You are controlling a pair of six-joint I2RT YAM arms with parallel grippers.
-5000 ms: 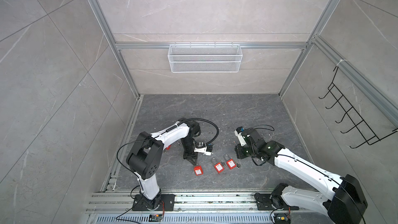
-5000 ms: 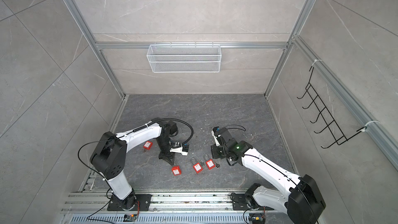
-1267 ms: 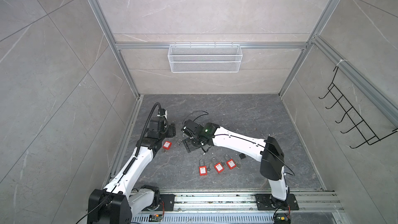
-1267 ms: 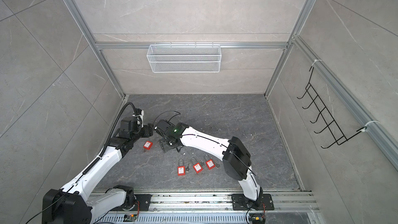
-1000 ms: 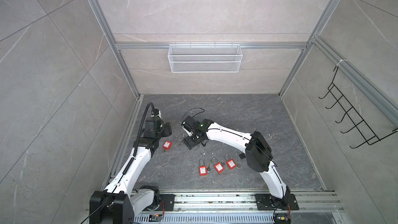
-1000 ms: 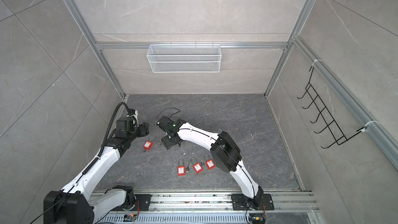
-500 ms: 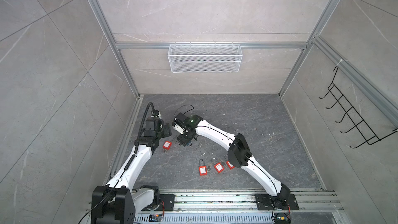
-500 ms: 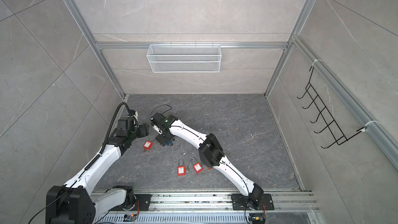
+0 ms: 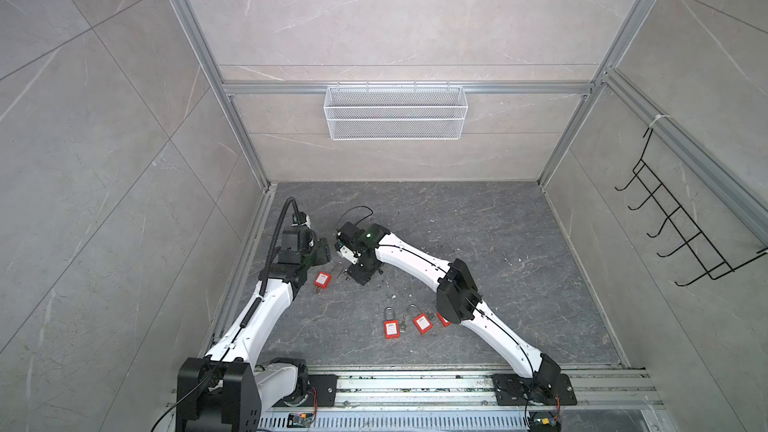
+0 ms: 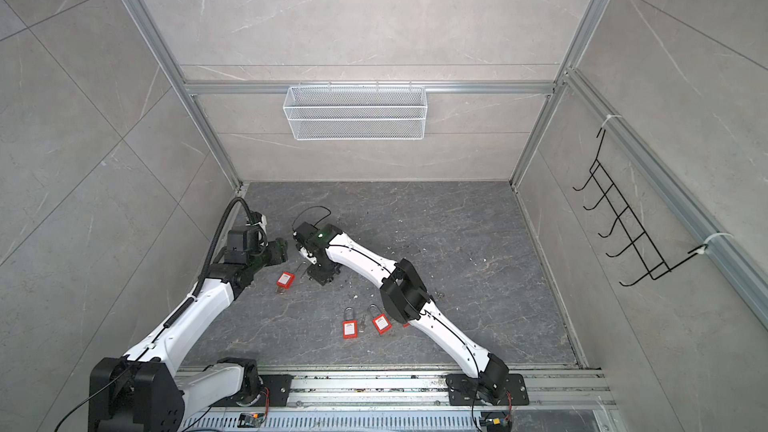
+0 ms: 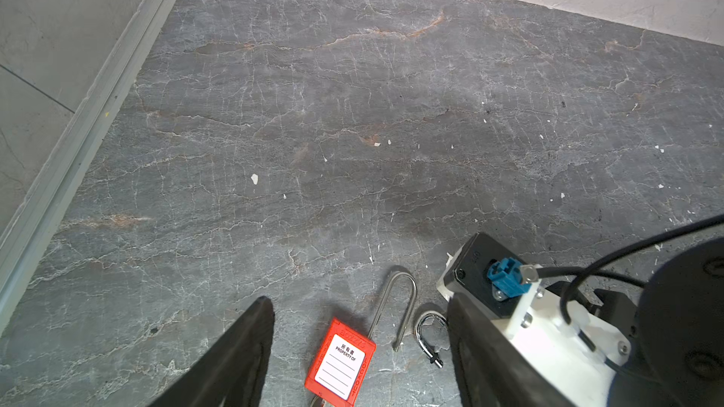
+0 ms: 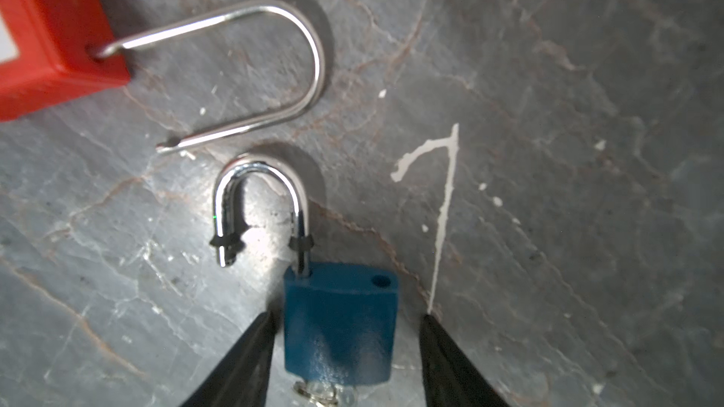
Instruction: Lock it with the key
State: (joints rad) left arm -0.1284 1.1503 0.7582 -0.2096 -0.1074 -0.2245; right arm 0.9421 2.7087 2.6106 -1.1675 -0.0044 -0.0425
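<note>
The grey floor (image 9: 478,234) carries everything. My right arm reaches across to its left half. There my right pincer (image 12: 346,321) stands low with its jaws apart, one finger on each side of the blue padlock (image 12: 341,346). One finger looks just against the body and the other shows a gap, so nothing is clamped yet. My left pincer (image 11: 358,303) hangs just to the left, jaws also apart and empty, above the red padlock (image 11: 340,360).

The blue padlock lies flat with its shackle (image 12: 260,168) open and the free leg swung off its hole. That shackle is close to the red padlock's shackle but not touching it. The key (image 12: 321,393) sits in the keyway at the end nearest my wrist.

I judge the good way is to squeeze the body squarely, stay off the key, and lift clear of the red padlock. Then the leg can be turned over its hole and pressed home.

The wire basket (image 9: 395,118) on the far wall looks empty.
</note>
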